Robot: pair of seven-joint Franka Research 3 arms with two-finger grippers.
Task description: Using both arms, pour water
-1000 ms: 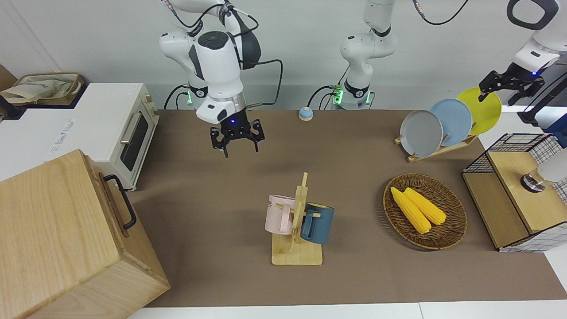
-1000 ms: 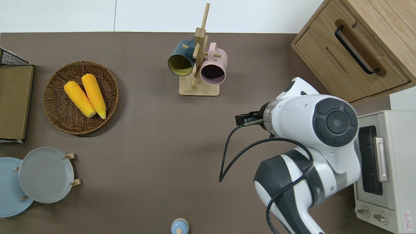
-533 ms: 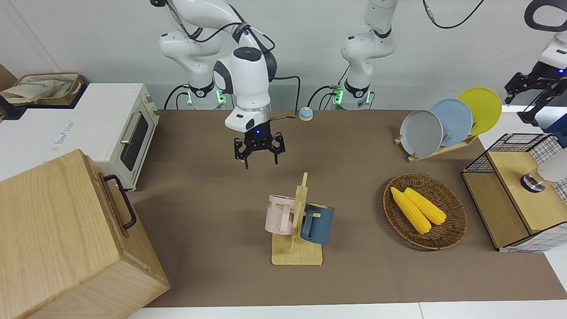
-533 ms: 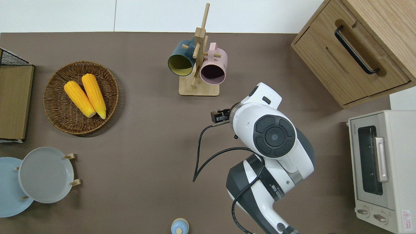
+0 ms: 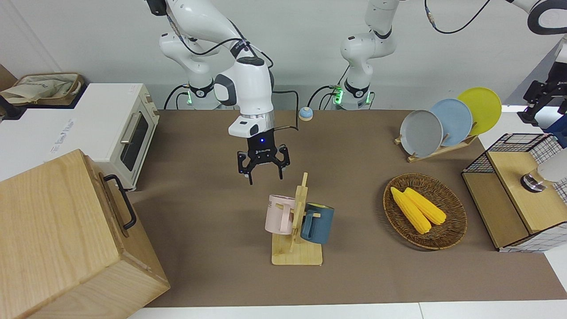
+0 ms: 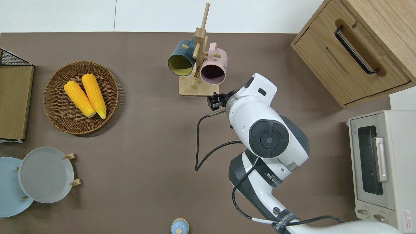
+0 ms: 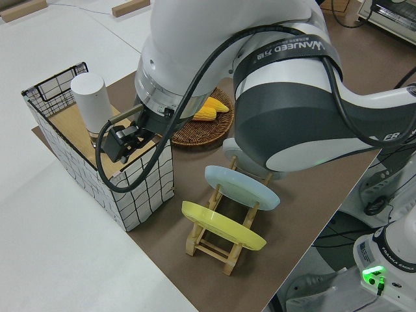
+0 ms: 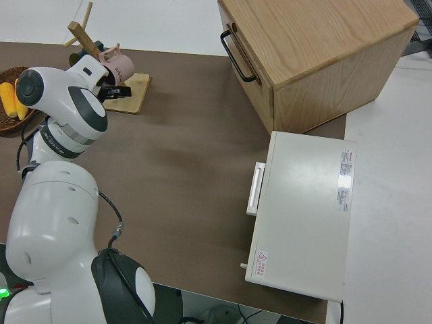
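Observation:
No water shows in any view. My right gripper [image 5: 265, 176] hangs open and empty over the brown table, just nearer to the robots than the wooden mug rack [image 5: 297, 256]; in the overhead view only its edge [image 6: 215, 100] peeks out from under the arm. A pink mug [image 5: 280, 214] and a blue mug [image 5: 317, 223] hang on the rack. My left gripper [image 5: 538, 95] is up in the air at the left arm's end of the table, open and empty. In the left side view the left gripper [image 7: 125, 142] is close to a white cylinder [image 7: 91, 97] standing in the wire basket [image 7: 140, 195].
A wicker basket [image 5: 452, 237] with two corn cobs lies between the rack and the wire basket. Grey, blue and yellow plates [image 5: 451, 120] stand in a holder. A toaster oven [image 5: 124, 128] and a wooden cabinet [image 5: 66, 239] fill the right arm's end. A small blue knob [image 5: 305, 114] sits near the arm bases.
The right arm has swung out and down, from near the toaster oven to just short of the mug rack. The left gripper has moved off the plates toward the table's end.

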